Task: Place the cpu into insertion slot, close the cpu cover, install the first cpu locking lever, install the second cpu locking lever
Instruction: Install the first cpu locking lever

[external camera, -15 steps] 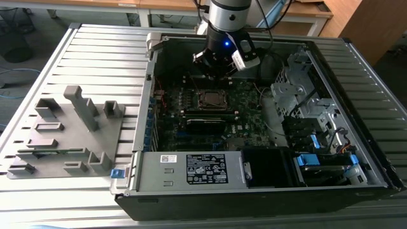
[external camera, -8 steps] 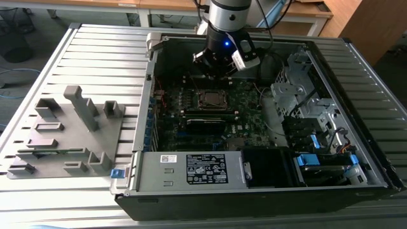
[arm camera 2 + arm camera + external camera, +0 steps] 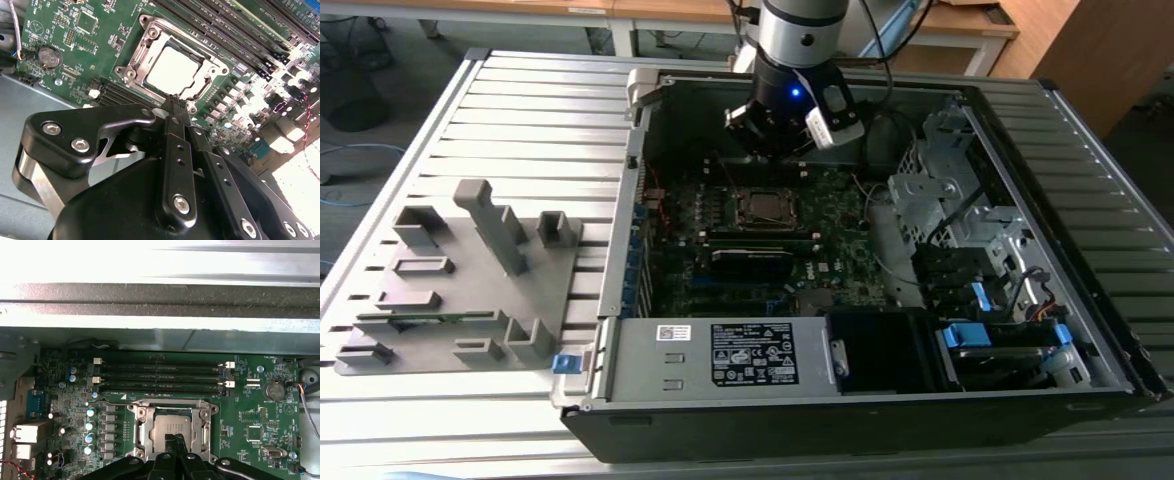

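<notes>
I have the arm down inside the open case point(image 3: 627, 200), which lies on its side on the slatted tabletop point(image 3: 520, 110) so the motherboard point(image 3: 255, 412) faces up at the cameras. The cpu point(image 3: 175, 70) sits flat in the slot point(image 3: 131, 410), silver top up. The cover point(image 3: 142, 55) looks folded down around it, its window framing the chip, so I read the first two steps as done. The fingers point(image 3: 176, 130) are pinched together with nothing between them, their tips poised just beside the socket's rim. I judge that a shut pair makes a narrow, stiff pusher, better suited to nudging a thin lever than to grasping one. Whether either lever is latched I cannot tell. A grey fixture point(image 3: 454, 260) sits on the tabletop, well apart from the case, on the exterior view's left.
</notes>
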Robot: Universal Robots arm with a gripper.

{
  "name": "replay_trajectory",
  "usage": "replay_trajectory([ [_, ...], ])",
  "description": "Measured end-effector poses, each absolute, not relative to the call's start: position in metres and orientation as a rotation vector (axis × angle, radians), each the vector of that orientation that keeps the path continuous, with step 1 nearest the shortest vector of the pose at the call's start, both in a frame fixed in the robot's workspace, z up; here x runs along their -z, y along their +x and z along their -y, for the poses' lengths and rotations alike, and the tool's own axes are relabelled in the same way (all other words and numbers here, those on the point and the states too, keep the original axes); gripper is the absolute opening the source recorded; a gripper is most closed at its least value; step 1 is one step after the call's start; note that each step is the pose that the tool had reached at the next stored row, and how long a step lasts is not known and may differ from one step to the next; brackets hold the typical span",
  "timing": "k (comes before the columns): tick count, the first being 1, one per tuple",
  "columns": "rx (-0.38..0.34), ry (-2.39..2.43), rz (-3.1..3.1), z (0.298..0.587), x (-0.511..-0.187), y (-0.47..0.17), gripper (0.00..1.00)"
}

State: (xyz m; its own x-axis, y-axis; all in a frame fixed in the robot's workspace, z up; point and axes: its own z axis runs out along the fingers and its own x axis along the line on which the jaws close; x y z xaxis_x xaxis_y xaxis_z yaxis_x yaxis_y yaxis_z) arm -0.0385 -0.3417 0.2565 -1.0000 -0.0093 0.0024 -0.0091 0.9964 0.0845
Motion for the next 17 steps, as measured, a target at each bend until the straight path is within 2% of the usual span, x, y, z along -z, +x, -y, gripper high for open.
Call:
replay_trajectory([
  [17,0.134,0.014,3.136,0.3417,-0.2565,-0.0432,0.1],
])
